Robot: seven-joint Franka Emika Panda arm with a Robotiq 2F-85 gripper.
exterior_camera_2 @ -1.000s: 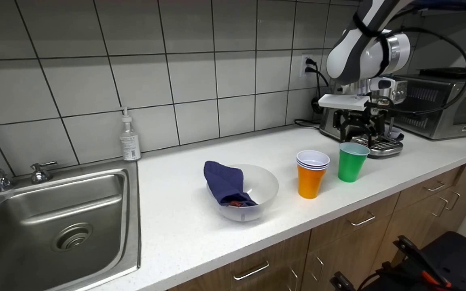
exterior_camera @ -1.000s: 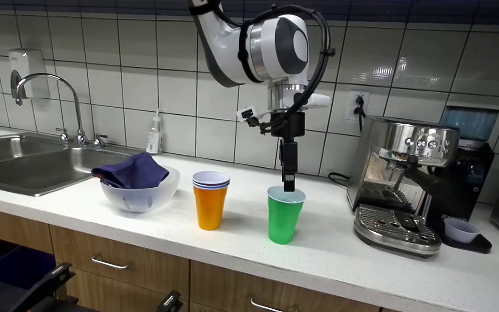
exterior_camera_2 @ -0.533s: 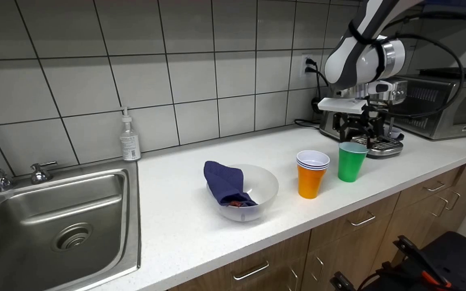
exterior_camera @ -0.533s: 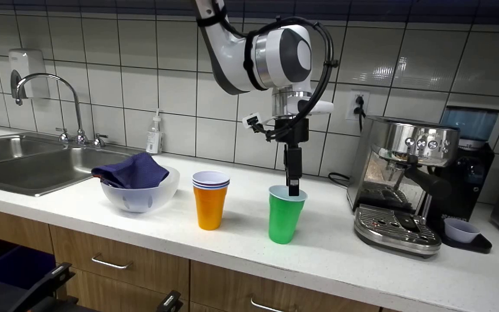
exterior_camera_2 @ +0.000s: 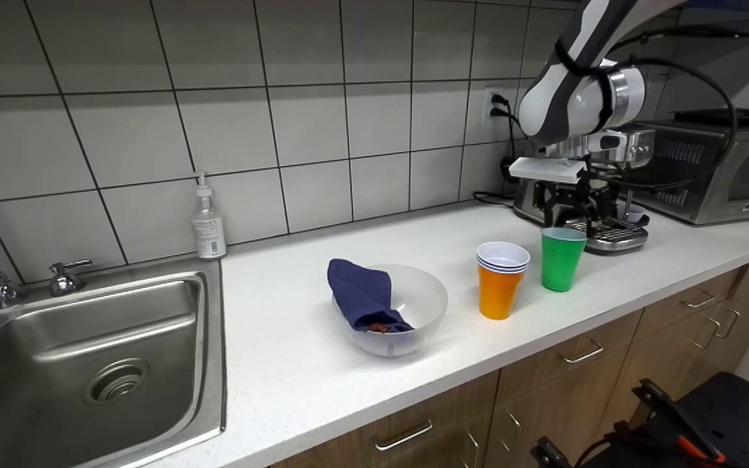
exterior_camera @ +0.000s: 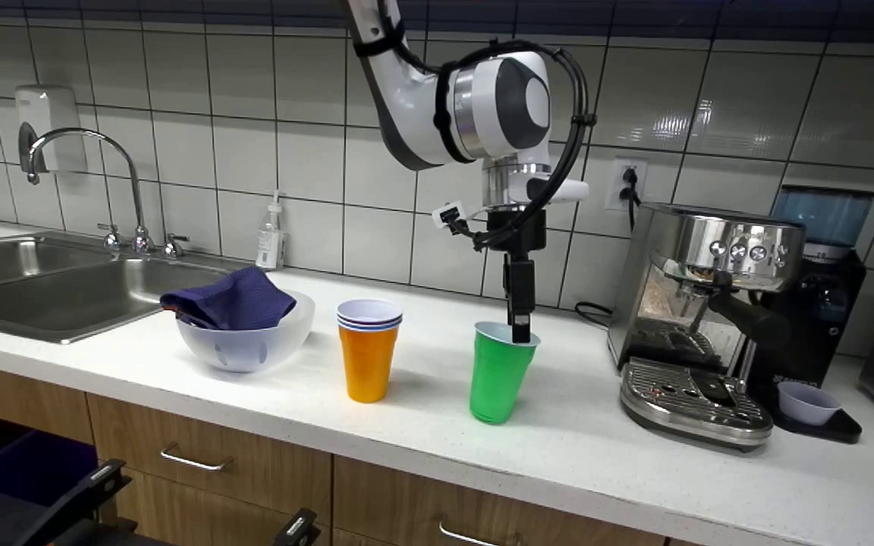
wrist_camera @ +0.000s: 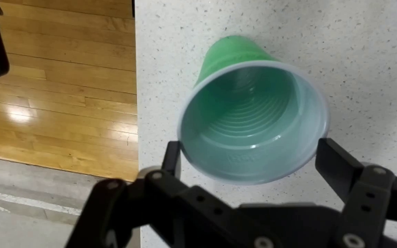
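A green cup [exterior_camera: 499, 379] with a pale blue inside stands on the white counter; it also shows in an exterior view [exterior_camera_2: 560, 263]. My gripper [exterior_camera: 521, 334] points down at its rim. In the wrist view, the fingers of my gripper [wrist_camera: 248, 144] are wide apart on either side of the green cup [wrist_camera: 233, 51]. The left fingertip touches or nearly touches the rim, and the right fingertip overlaps it in view. The cup leans slightly. A stack of orange cups [exterior_camera: 368, 364] with white insides stands beside it; the stack also shows in an exterior view [exterior_camera_2: 498, 296].
A translucent bowl [exterior_camera: 285, 334] holds a dark blue cloth [exterior_camera: 236, 299]. An espresso machine [exterior_camera: 702, 303] stands right of the green cup, with a small white bowl [exterior_camera: 807, 402] beyond. A sink [exterior_camera_2: 114, 338] and soap bottle [exterior_camera_2: 208, 224] are left. The counter's front edge [wrist_camera: 137, 86] is near the cup.
The gripper has lowered and shifted slightly toward the green cup's rim. The cup has moved a little and leans slightly. The orange cups and the bowl have not moved.
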